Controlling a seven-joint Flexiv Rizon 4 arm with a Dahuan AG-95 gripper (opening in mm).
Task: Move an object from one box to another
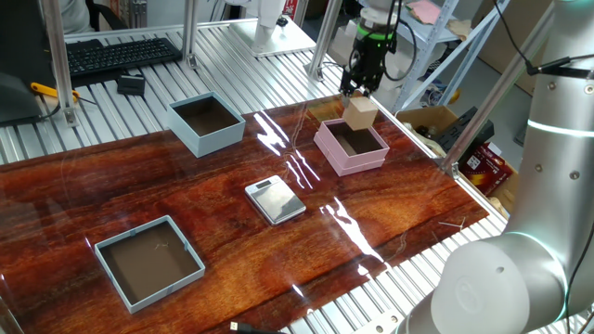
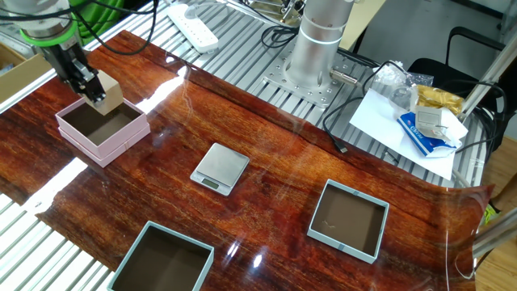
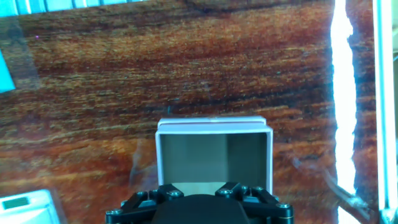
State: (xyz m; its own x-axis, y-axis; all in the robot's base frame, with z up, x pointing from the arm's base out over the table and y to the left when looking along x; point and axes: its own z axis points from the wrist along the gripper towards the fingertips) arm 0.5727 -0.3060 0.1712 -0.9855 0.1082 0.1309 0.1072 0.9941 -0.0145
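one gripper [image 1: 358, 93] is clamped on the tan cube [image 1: 361, 112], held just above the pink box [image 1: 351, 147]; no writing is readable.

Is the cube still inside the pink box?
Out: the cube hangs in the end effector above the pink box, whose inside shows empty.

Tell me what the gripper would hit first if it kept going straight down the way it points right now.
The gripper points downward, shut on the tan cube, above the pink box. Going straight down, the cube would likely meet the pink box's dark floor or far wall first; depth is unclear.
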